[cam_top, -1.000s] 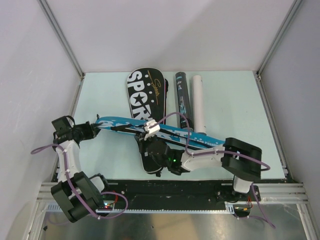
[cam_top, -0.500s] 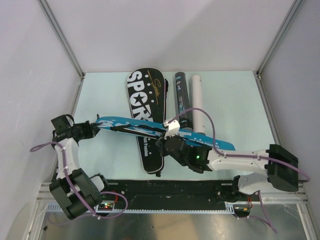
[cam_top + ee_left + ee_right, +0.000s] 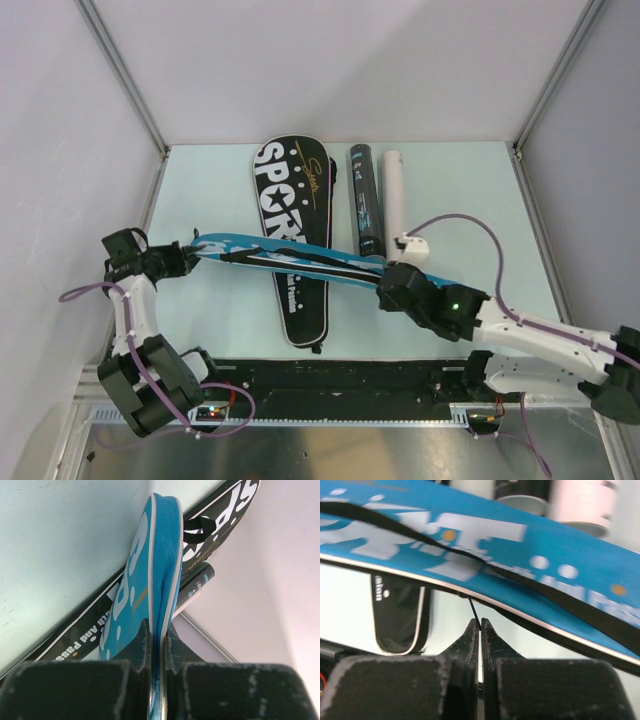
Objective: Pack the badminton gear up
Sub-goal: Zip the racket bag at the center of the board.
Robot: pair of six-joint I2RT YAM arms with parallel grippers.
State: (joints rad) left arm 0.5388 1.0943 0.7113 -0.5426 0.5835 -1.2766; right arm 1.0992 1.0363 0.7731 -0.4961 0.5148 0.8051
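The black cover [image 3: 290,195], flat with white "SPORT" lettering, lies lengthwise from 12 o'clock, where its wide head is, to a narrow end near 6 o'clock. Just beside it toward 1 o'clock, the black tube [image 3: 362,200] and white tube [image 3: 393,195] lie side by side, roughly parallel to it. The blue cover [image 3: 300,262], with white lettering, white piping and a black strap, is raised and turned nearly on edge. It crosses over the black cover's narrow half from 9 o'clock to about 4 o'clock, passing the tubes' near ends.
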